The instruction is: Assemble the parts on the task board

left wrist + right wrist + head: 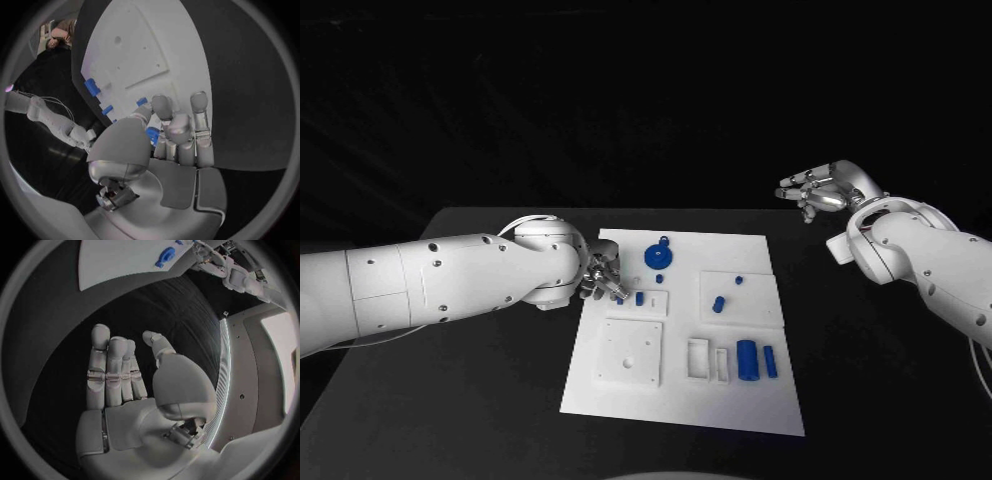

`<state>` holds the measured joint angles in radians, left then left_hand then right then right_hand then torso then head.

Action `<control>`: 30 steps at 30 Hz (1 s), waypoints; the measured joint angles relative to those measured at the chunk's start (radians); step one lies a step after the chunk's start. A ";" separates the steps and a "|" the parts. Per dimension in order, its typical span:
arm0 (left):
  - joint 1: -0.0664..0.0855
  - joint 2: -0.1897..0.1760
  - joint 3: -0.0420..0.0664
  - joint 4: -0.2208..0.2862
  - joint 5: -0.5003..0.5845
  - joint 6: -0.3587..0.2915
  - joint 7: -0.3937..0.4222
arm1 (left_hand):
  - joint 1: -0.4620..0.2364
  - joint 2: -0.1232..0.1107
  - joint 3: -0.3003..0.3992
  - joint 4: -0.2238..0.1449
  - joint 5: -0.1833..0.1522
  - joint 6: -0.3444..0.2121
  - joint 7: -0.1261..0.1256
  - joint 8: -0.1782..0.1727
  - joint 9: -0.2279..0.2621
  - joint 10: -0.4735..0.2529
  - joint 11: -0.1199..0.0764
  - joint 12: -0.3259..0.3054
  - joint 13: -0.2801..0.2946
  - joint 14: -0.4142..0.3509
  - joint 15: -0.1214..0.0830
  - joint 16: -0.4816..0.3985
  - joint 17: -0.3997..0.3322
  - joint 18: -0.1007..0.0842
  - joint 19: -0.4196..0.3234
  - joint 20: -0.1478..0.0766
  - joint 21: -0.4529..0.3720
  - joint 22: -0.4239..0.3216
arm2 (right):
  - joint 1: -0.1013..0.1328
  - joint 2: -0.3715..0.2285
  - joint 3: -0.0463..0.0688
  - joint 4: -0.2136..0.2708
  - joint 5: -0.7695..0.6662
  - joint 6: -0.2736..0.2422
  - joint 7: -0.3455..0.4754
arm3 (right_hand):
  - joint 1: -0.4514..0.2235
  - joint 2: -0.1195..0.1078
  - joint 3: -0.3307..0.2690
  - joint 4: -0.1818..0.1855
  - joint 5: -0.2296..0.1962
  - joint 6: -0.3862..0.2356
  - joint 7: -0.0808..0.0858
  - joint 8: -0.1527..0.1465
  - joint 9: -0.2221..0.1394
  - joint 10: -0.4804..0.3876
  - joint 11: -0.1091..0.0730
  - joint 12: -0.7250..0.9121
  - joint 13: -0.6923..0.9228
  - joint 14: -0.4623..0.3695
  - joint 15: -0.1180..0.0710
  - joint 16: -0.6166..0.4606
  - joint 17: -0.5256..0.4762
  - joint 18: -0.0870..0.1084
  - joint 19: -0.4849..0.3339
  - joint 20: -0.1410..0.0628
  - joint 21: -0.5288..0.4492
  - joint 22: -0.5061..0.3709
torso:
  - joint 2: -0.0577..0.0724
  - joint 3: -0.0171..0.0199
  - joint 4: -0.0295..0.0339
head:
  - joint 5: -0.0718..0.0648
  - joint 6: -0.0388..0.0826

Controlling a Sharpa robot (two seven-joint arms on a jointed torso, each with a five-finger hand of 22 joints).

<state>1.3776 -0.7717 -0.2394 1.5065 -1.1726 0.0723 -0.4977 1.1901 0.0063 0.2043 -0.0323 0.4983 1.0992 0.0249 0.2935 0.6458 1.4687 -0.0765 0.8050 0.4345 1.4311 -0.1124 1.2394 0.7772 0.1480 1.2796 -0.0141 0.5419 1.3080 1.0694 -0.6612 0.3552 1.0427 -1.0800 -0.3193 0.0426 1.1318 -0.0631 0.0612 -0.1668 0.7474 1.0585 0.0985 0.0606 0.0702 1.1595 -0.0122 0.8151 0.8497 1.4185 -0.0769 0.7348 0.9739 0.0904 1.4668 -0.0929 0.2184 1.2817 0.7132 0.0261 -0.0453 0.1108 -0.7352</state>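
Two white arms reach over the black table, with the task board, a flat white plate, lying between them. The left hand is at the board's left edge, near its far corner, fingers bent down over the plate. In the left wrist view the thumb and fingers hold nothing, with a small blue part on the board beyond them; part of it is hidden by the fingers, so its shape cannot be made out. Just beside that hand, a short blue peg stands in a small raised white block.

Further along the board lie a round blue disc with a small tab, two little blue pegs on a square white block, and two smooth blue cylinders side by side next to narrow white slotted frames. A larger square white plate with small holes sits near the board's left edge.

The right hand hovers well apart from the board, above the table's far right corner, holding nothing; in its wrist view the silver fingers are straight and close together, the thumb set apart.
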 measured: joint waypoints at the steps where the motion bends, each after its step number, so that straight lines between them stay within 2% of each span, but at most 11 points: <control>1: 0.000 0.000 0.000 -0.001 0.001 -0.001 0.000 | 0.000 -0.006 0.002 0.002 0.000 0.001 -0.001 0.000 -0.001 0.000 0.000 0.000 0.001 0.000 0.000 -0.001 -0.001 0.000 0.000 0.000 0.000 0.000 | 0.000 0.000 0.000 0.000 0.000 0.000 0.000 | 0.000 0.000 0.000 0.000 0.000 -0.001 0.001 0.000 0.000 0.000 0.000 0.000 0.000 0.000 0.000 0.000 0.000 0.000 0.000 0.000 0.000 0.000 | 0.000 0.0000 0.0000 | 0.000 0.000; 5: -0.001 0.000 0.000 -0.004 0.003 -0.004 0.002 | 0.000 -0.028 0.004 0.015 0.000 0.007 -0.004 0.000 -0.007 0.000 0.000 0.000 0.003 0.000 0.000 -0.001 -0.001 0.000 0.000 0.000 -0.001 0.000 | 0.000 -0.001 0.000 0.000 0.000 0.000 0.000 | 0.000 0.000 0.000 0.000 0.000 -0.003 0.003 0.000 0.000 0.000 0.000 0.000 0.000 0.000 0.000 0.000 0.000 0.000 0.000 0.000 0.000 0.000 | 0.000 -0.0001 0.0000 | 0.000 0.001; 7: -0.001 0.000 0.000 -0.007 0.004 -0.006 0.003 | -0.001 -0.043 -0.006 0.039 0.000 0.023 -0.020 -0.004 -0.014 0.000 0.000 0.000 0.004 0.000 0.000 -0.001 -0.001 0.000 0.000 0.000 -0.005 0.000 | 0.000 -0.001 0.000 0.000 0.000 0.000 0.000 | 0.000 0.000 0.000 0.000 0.000 -0.003 0.003 0.000 0.000 0.000 0.000 0.000 0.000 0.000 0.000 0.000 0.000 0.000 0.000 0.000 0.000 0.000 | 0.000 -0.0004 0.0001 | -0.001 0.001; 9: -0.002 -0.001 0.000 -0.008 0.005 -0.008 0.003 | 0.000 -0.045 -0.013 0.054 -0.002 0.031 -0.028 -0.004 -0.014 0.000 0.000 0.000 0.005 0.000 0.000 -0.001 -0.001 0.000 0.000 0.000 -0.005 0.000 | 0.000 -0.001 0.000 0.000 0.001 0.000 0.000 | 0.000 0.000 0.003 0.003 0.000 -0.003 0.003 0.000 0.000 0.000 0.000 0.000 -0.001 0.000 0.000 0.000 0.000 0.000 0.000 0.000 0.000 0.000 | 0.000 -0.0005 0.0001 | -0.001 0.002; 14: -0.003 -0.003 -0.001 -0.012 0.006 -0.012 0.004 | -0.006 -0.080 -0.027 0.108 -0.019 0.055 -0.052 -0.004 -0.020 -0.006 -0.006 -0.003 0.006 0.000 0.000 -0.001 -0.001 0.000 0.000 0.000 -0.007 0.000 | 0.000 -0.001 0.000 0.000 0.001 0.000 0.000 | -0.004 -0.004 0.003 0.003 0.004 -0.003 0.003 0.000 0.000 0.000 0.000 0.000 -0.001 0.000 0.000 0.000 0.000 0.000 0.000 0.000 0.000 -0.002 | 0.000 -0.0011 0.0005 | -0.002 0.004; 16: -0.003 -0.004 -0.001 -0.014 0.007 -0.014 0.004 | -0.004 -0.096 -0.032 0.140 -0.041 0.059 -0.055 -0.004 -0.022 -0.008 -0.008 -0.006 0.006 0.000 0.000 -0.001 -0.001 0.000 0.000 0.000 -0.009 0.000 | 0.000 -0.001 0.000 -0.001 0.001 0.000 0.001 | -0.004 -0.004 0.003 0.003 0.005 -0.003 0.003 0.000 0.000 0.000 0.000 0.000 -0.001 0.000 0.000 0.000 0.000 0.000 0.000 0.000 0.000 -0.002 | 0.000 -0.0012 0.0007 | -0.002 0.005; 18: -0.003 -0.005 -0.001 -0.016 0.007 -0.016 0.005 | -0.002 -0.114 -0.034 0.179 -0.081 0.064 -0.061 -0.004 -0.022 -0.008 -0.008 -0.006 0.007 0.000 0.000 -0.001 -0.002 0.000 0.000 0.000 -0.009 0.000 | 0.000 -0.001 0.000 -0.001 0.002 0.000 0.001 | -0.004 -0.004 0.003 0.003 0.005 -0.003 0.003 0.000 0.000 0.000 0.000 0.000 -0.001 0.000 0.000 0.000 0.000 0.000 0.000 0.000 0.000 -0.002 | 0.000 -0.0011 0.0008 | -0.002 0.005; 21: -0.004 -0.006 -0.002 -0.019 0.008 -0.020 0.005 | 0.001 -0.136 -0.037 0.233 -0.099 0.066 -0.056 0.000 -0.021 -0.008 -0.008 -0.006 0.008 0.000 0.000 -0.001 -0.003 0.000 0.004 0.004 -0.009 0.000 | 0.000 -0.001 0.000 -0.002 0.002 0.000 0.001 | -0.004 -0.004 0.003 0.003 0.005 -0.003 0.003 0.000 0.000 0.000 0.000 0.000 -0.001 0.000 0.000 0.000 0.000 0.000 0.000 0.000 0.000 -0.002 | 0.000 -0.0012 0.0008 | -0.002 0.006; 25: -0.005 -0.009 -0.002 -0.022 0.010 -0.028 0.006 | -0.014 -0.157 -0.043 0.294 -0.151 0.069 -0.052 0.004 -0.016 -0.008 -0.008 -0.006 0.008 0.000 0.000 -0.001 -0.003 0.000 0.004 0.004 -0.009 0.000 | 0.000 -0.001 0.000 -0.003 0.002 0.000 0.001 | -0.004 -0.004 0.003 0.003 0.005 -0.003 0.003 0.000 0.000 0.000 0.000 0.000 -0.002 0.000 0.000 0.000 0.000 0.000 0.000 0.000 0.000 -0.003 | 0.000 -0.0014 0.0008 | -0.002 0.007; 27: -0.006 -0.010 -0.003 -0.023 0.012 -0.032 0.006 | -0.022 -0.165 -0.044 0.311 -0.175 0.069 -0.052 0.008 -0.014 -0.008 -0.008 -0.006 0.009 0.000 0.000 -0.001 -0.003 0.000 0.004 0.004 -0.009 0.000 | 0.000 -0.001 0.000 -0.003 0.002 0.000 0.001 | -0.004 -0.004 0.003 0.003 0.005 -0.003 0.003 0.000 0.000 0.000 0.000 0.000 -0.002 0.000 0.000 0.000 0.000 0.000 0.000 0.000 0.000 -0.003 | 0.000 -0.0013 0.0008 | -0.002 0.007; 30: -0.006 -0.011 -0.003 -0.024 0.015 -0.039 0.006 | -0.037 -0.179 -0.043 0.316 -0.202 0.069 -0.052 0.008 -0.013 -0.008 -0.008 -0.006 0.009 0.000 0.000 -0.001 -0.002 0.000 0.004 0.004 -0.009 0.000 | 0.000 -0.001 0.000 -0.004 0.003 0.000 0.001 | -0.004 -0.004 0.003 0.003 0.005 -0.003 0.003 0.000 0.000 0.000 0.000 0.000 -0.002 0.000 0.000 0.000 0.000 0.000 0.000 0.000 0.000 -0.003 | 0.000 -0.0012 0.0008 | -0.002 0.008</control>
<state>1.3717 -0.7831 -0.2421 1.4821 -1.1574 0.0328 -0.4916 1.1532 -0.1727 0.1608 0.2837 0.2961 1.1683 -0.0269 0.3014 0.6325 1.4606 -0.0846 0.7994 0.4432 1.4311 -0.1124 1.2384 0.7749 0.1479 1.2832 -0.0106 0.5334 1.3077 1.0691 -0.6619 0.3552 1.0389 -1.0773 -0.3195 0.0437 1.1278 -0.0671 0.0639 -0.1641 0.7524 1.0559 0.1011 0.0606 0.0703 1.1595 -0.0122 0.8151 0.8479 1.4185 -0.0769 0.7348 0.9739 0.0904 1.4667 -0.0928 0.2184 1.2790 0.7131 0.0249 -0.0446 0.1085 -0.7274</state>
